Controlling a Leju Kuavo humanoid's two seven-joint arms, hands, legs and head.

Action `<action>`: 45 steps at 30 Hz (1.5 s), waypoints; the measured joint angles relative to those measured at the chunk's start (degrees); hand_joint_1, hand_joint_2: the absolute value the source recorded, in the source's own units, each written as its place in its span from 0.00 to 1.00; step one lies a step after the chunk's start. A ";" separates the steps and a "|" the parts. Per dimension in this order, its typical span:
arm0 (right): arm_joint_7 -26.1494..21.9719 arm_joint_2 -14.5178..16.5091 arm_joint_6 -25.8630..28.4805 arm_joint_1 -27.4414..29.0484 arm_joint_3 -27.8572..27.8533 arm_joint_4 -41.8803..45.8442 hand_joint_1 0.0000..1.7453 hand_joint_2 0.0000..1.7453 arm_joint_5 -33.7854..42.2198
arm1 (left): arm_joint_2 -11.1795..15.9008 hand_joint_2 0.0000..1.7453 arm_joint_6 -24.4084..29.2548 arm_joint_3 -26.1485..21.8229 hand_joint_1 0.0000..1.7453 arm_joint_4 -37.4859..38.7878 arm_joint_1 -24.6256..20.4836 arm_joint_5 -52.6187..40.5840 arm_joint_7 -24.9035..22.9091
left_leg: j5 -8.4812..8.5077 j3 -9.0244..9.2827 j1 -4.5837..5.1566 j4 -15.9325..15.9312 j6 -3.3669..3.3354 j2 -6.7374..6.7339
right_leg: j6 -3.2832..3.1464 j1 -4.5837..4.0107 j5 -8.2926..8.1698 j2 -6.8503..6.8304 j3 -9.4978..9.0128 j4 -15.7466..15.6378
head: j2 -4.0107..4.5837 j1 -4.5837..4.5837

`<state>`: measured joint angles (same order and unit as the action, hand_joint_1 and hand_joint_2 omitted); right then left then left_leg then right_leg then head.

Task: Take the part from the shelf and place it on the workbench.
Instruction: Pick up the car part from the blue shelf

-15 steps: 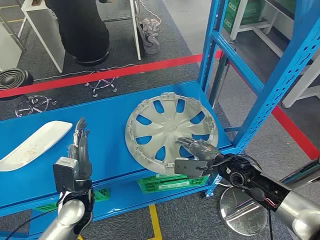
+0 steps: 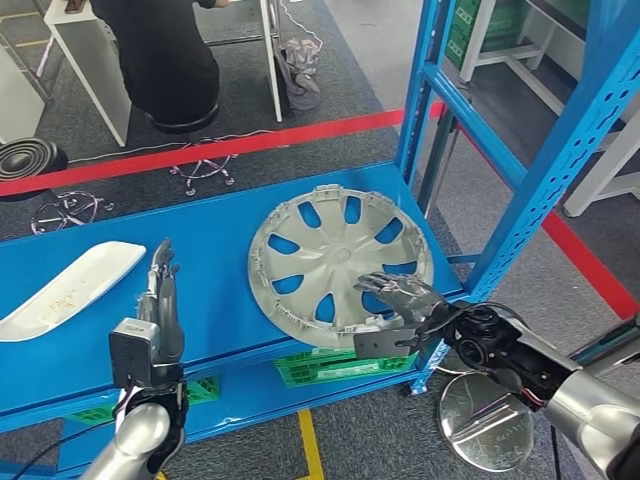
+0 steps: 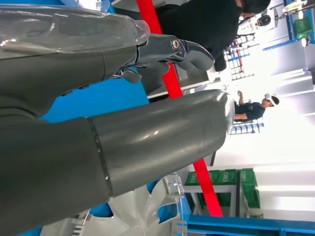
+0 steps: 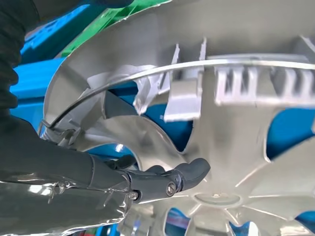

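The silver hubcap (image 2: pixel 341 266) is lying on the blue shelf board (image 2: pixel 211 270), with its near rim tilted up off the board. The right hand (image 2: pixel 398 298) is reaching over that near rim, its fingers (image 4: pixel 185 174) lying across the spoked face and a thumb going under the rim, so the hand is gripping the hubcap's edge. The left hand (image 2: pixel 161 305) is hovering well to the left of the hubcap, fingers straight and apart, holding nothing. Farther left of that hand a white curved panel (image 2: pixel 68 288) is resting on the same board.
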<state>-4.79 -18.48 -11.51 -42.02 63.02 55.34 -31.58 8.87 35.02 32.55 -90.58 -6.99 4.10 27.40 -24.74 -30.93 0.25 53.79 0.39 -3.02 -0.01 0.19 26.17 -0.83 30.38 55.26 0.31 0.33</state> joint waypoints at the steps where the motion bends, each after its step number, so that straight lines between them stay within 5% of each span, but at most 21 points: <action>1: 0.02 0.17 0.50 0.02 0.23 -0.36 0.00 1.00 -1.09 | 0.01 0.00 0.14 0.00 0.00 -0.01 0.01 -0.01 -0.05 | 0.00 0.04 0.00 0.00 0.00 -0.01 | 0.00 0.00 0.00 0.00 -0.03 0.00 | 0.00 0.01; 21: 6.20 1.97 15.76 2.89 2.02 -4.77 0.00 1.00 -20.56 | -0.29 0.00 -0.95 -0.01 0.00 -0.32 -0.45 -0.34 -0.58 | 0.04 0.13 -0.01 0.05 -0.06 0.00 | -0.01 0.02 -0.06 0.00 -0.13 -0.04 | 0.01 -0.03; 22: 6.38 1.99 16.93 3.19 2.02 -4.98 0.03 1.00 -21.25 | -0.37 0.00 -1.17 -0.01 0.00 -0.32 -0.59 -0.33 -0.57 | 0.04 0.13 -0.01 0.05 -0.06 0.01 | -0.01 0.02 -0.06 0.00 -0.13 -0.04 | 0.01 -0.03; 26: 6.67 2.02 19.99 4.33 1.72 -5.55 1.00 1.00 -22.92 | -0.55 0.00 -1.52 -0.01 0.00 -0.30 -1.11 -0.20 -0.45 | 0.03 0.13 -0.01 0.06 -0.06 0.00 | -0.01 0.02 -0.06 0.03 -0.13 -0.04 | -0.01 -0.05; 45: 3.66 2.27 22.26 7.51 -3.00 -4.81 1.00 1.00 -24.08 | -1.51 0.00 -2.10 0.00 0.00 1.03 -2.13 1.16 1.16 | 0.02 0.29 -0.01 0.06 -0.06 -0.30 | -0.05 0.00 -0.14 0.29 -0.20 -0.07 | -0.01 -0.01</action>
<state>-1.13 -16.21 10.75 -34.52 60.02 50.52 -55.66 7.36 32.92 32.54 -89.55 -9.12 5.26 28.56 -24.71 -30.64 0.23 53.85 0.34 -3.32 -0.06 0.20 26.03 -0.54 30.17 55.19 0.31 0.32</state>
